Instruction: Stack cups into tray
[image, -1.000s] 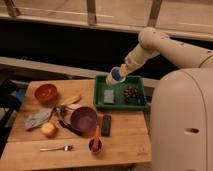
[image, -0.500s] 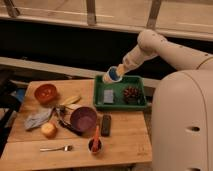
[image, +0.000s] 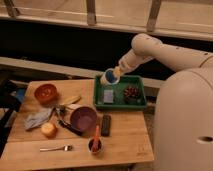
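Note:
My gripper (image: 116, 75) is at the end of the white arm that reaches in from the right. It is shut on a small cup (image: 109, 77), whitish outside and bright blue inside. The cup is tilted, with its opening facing the camera. It hangs in the air over the far left corner of the green tray (image: 120, 106). The tray stands at the back right of the wooden table (image: 125, 150). A grey-blue square thing (image: 108, 95) and a dark reddish lump (image: 131, 92) lie in the tray.
On the table are an orange-red bowl (image: 45, 92), a purple bowl (image: 83, 118), a black bar (image: 105, 125), a small dark cup holding an orange utensil (image: 95, 144), a fork (image: 55, 148), a round fruit (image: 48, 129) and a grey cloth (image: 36, 119). My white body (image: 182, 125) fills the right side.
My gripper has carried the cup a little to the left and slightly down, over the tray's far left corner. Nothing on the table has moved.

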